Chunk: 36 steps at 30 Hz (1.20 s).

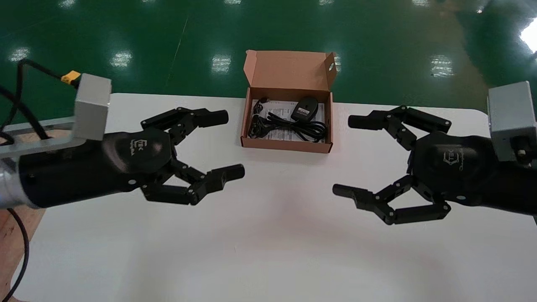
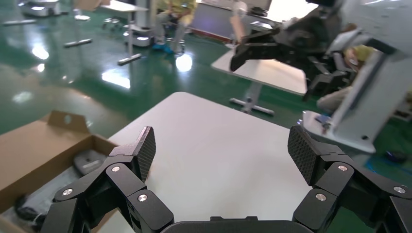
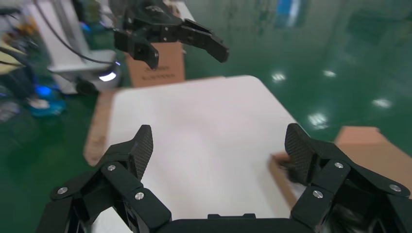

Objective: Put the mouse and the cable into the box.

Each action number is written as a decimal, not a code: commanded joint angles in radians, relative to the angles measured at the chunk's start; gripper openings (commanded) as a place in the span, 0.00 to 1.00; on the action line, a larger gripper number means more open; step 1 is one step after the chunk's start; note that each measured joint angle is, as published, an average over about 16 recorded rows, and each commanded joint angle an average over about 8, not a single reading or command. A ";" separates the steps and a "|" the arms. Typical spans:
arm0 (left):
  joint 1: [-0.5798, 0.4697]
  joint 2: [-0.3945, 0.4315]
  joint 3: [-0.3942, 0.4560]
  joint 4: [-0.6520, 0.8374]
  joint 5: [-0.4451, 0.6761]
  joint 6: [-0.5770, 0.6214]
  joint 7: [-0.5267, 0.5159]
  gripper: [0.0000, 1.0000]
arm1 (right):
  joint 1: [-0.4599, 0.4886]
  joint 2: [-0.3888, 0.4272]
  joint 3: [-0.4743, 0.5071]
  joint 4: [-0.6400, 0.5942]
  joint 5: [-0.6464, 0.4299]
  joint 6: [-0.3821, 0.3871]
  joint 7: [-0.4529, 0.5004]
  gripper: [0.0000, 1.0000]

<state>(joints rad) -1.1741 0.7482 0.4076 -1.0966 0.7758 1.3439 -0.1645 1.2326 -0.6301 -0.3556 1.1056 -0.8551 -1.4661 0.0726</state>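
An open cardboard box (image 1: 286,144) stands at the far middle of the white table (image 1: 268,235), its lid tilted back. Inside it lie a dark grey mouse (image 1: 305,108) and a coiled black cable (image 1: 289,126) on a printed leaflet. My left gripper (image 1: 230,144) hovers open left of the box, nothing between its fingers. My right gripper (image 1: 351,156) hovers open right of the box, also empty. The left wrist view shows the box (image 2: 29,145) with the mouse (image 2: 89,161) inside, beside my open left gripper (image 2: 221,153). My right gripper (image 3: 218,150) stands open over bare table.
The table's far edge runs just behind the box, with green floor (image 1: 168,37) beyond. A wooden surface (image 1: 10,235) and black cables (image 1: 16,105) lie at the table's left end. Other tables and equipment (image 2: 369,92) stand farther off in the room.
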 commanded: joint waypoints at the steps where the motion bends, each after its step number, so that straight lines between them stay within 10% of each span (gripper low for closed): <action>1: 0.018 -0.025 -0.024 -0.035 -0.008 0.028 -0.004 1.00 | -0.028 0.003 0.014 0.032 0.022 -0.005 0.021 1.00; 16: 0.118 -0.162 -0.152 -0.223 -0.053 0.180 -0.026 1.00 | -0.187 0.022 0.089 0.211 0.148 -0.036 0.129 1.00; 36: 0.104 -0.143 -0.133 -0.195 -0.048 0.158 -0.024 1.00 | -0.163 0.020 0.078 0.183 0.129 -0.030 0.116 1.00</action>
<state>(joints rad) -1.0699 0.6051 0.2739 -1.2921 0.7276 1.5020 -0.1887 1.0695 -0.6101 -0.2772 1.2888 -0.7260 -1.4965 0.1889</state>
